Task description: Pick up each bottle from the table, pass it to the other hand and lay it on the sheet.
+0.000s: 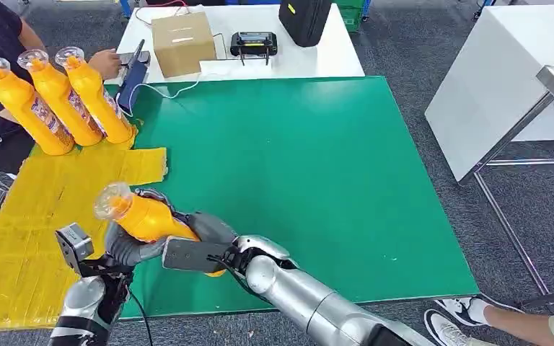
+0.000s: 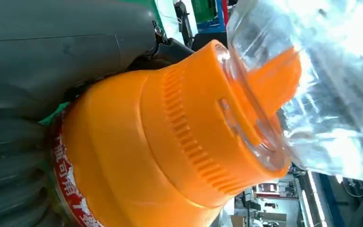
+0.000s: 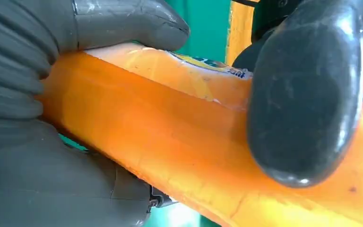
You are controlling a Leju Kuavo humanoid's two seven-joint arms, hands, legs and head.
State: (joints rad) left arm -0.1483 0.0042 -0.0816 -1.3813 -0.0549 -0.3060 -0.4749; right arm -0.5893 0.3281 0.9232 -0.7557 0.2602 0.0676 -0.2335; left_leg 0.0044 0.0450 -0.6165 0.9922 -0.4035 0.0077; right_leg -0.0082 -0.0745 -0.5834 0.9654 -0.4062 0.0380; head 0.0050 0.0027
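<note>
Mid-handover, looks like: orange bottle (image 1: 141,216) held aloft over near table edge, clear cap tilted up-left, w/ right hand (image 1: 205,241) fingers wrapped round the body from behind and left hand (image 1: 126,249) fingers closed under it, so both grip at once. Just left lies yellow sheet (image 1: 36,216), prob. the drop spot. Far end of sheet: three more bottles (image 1: 58,101) side by side, person's hand (image 1: 106,63) beyond them.

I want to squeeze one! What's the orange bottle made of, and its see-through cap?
The bottle looks like glossy orange plastic: light glints off its smooth side. Its cap seems thin clear plastic, since the orange spout shows through it. Whether it squeezes, I can't tell.
</note>
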